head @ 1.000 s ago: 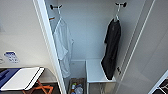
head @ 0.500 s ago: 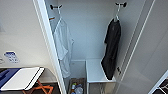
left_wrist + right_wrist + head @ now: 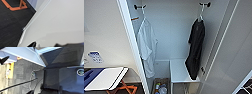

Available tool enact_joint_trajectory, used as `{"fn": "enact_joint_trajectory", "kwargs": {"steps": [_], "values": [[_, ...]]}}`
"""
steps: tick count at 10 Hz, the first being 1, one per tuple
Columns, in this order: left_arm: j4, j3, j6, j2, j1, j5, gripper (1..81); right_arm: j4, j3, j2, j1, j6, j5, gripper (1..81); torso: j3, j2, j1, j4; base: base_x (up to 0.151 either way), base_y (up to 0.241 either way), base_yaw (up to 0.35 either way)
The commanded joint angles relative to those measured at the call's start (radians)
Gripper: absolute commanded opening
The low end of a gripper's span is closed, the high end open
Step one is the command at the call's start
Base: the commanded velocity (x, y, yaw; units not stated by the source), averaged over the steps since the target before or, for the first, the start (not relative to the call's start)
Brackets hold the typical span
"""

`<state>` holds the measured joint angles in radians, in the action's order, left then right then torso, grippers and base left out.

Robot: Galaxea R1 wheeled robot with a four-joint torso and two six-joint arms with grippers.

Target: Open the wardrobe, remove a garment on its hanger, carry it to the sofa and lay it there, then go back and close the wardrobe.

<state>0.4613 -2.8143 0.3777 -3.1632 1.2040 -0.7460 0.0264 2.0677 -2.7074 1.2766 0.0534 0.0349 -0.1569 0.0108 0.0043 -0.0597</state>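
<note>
Wardrobe (image 3: 131,47) stands open, white interior in full head view. Black short-sleeved shirt (image 3: 195,53) hangs limp on its pale hanger (image 3: 200,17), hook over a dark peg (image 3: 205,4) high on the right side of the cabinet. Shirt hem reaches down to a white shelf (image 3: 180,71) and overlaps its right edge. On the left side a white shirt (image 3: 146,47) hangs from its own hanger (image 3: 143,11) on a second dark peg (image 3: 137,7), well apart from the black one. Below, beside the shelf, a low box (image 3: 160,86) holds bottles; details too blurred to read.

Open right-hand door (image 3: 236,55) shows as a broad pale panel at the picture's right. To the left of the wardrobe, a white-topped folding stand (image 3: 107,78) on orange legs (image 3: 125,88) sits on dark carpet.

Left wrist view: a large white panel (image 3: 60,21) close up, its edge meeting dark carpet (image 3: 11,25), an orange frame (image 3: 17,6) beyond. Right wrist view: carpet (image 3: 22,68), a white cabinet edge (image 3: 25,54), a dark cable (image 3: 17,85).

End effector state, both arms: cannot tell. Neither is near the black shirt in the head view; garment is untouched on its peg.
</note>
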Motion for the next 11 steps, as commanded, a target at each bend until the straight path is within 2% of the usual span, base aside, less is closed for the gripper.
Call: {"fn": "enact_joint_trajectory", "kwargs": {"steps": [1, 3, 4, 5, 6, 8, 9, 11], "values": [[0.105, -0.004, -0.014, 0.041, -0.048, -0.019, 81.1, -0.011, -0.026, 0.01, -0.068, -0.001, 0.054, 81.1, 0.0, 0.0, 0.0, 0.0, 0.0, 0.0, 0.0], [0.137, -0.004, -0.013, 0.061, -0.033, -0.021, 81.1, -0.01, -0.015, -0.001, -0.068, -0.001, 0.054, 81.1, 0.0, 0.0, 0.0, 0.0, 0.0, 0.0, 0.0], [0.195, -0.004, -0.014, 0.07, -0.013, -0.018, 81.1, -0.008, -0.014, -0.004, -0.07, -0.001, 0.054, 81.1, 0.0, 0.0, 0.0, 0.0, 0.0, 0.0, 0.0], [0.212, 0.001, -0.013, 0.098, 0.015, -0.018, 81.1, -0.006, -0.012, -0.004, -0.07, -0.001, 0.054, 81.1, 0.0, 0.0, 0.0, 0.0, 0.0, 0.0, 0.0], [0.188, 0.001, -0.016, 0.12, 0.044, -0.018, 81.1, -0.005, -0.012, -0.005, -0.07, -0.001, 0.054, 81.1, 0.0, 0.0, 0.0, 0.0, 0.0, 0.0, 0.0], [-0.194, 0.001, -0.019, 0.147, 0.098, -0.006, 81.1, -0.002, 0.005, -0.013, -0.068, -0.001, 0.054, 81.1, 0.0, 0.0, 0.0, 0.0, 0.0, 0.0, 0.0], [-0.338, 0.002, -0.013, 0.153, 0.116, 0.014, 81.1, 0.001, 0.021, -0.024, -0.067, -0.004, 0.054, 81.1, 0.0, 0.0, 0.0, 0.0, 0.0, 0.0, 0.0], [-0.519, 0.015, -0.006, 0.169, 0.139, 0.065, 81.1, 0.007, 0.064, -0.056, -0.064, -0.014, 0.066, 81.1, 0.0, 0.0, 0.0, 0.0, 0.0, 0.0, 0.0]]}}
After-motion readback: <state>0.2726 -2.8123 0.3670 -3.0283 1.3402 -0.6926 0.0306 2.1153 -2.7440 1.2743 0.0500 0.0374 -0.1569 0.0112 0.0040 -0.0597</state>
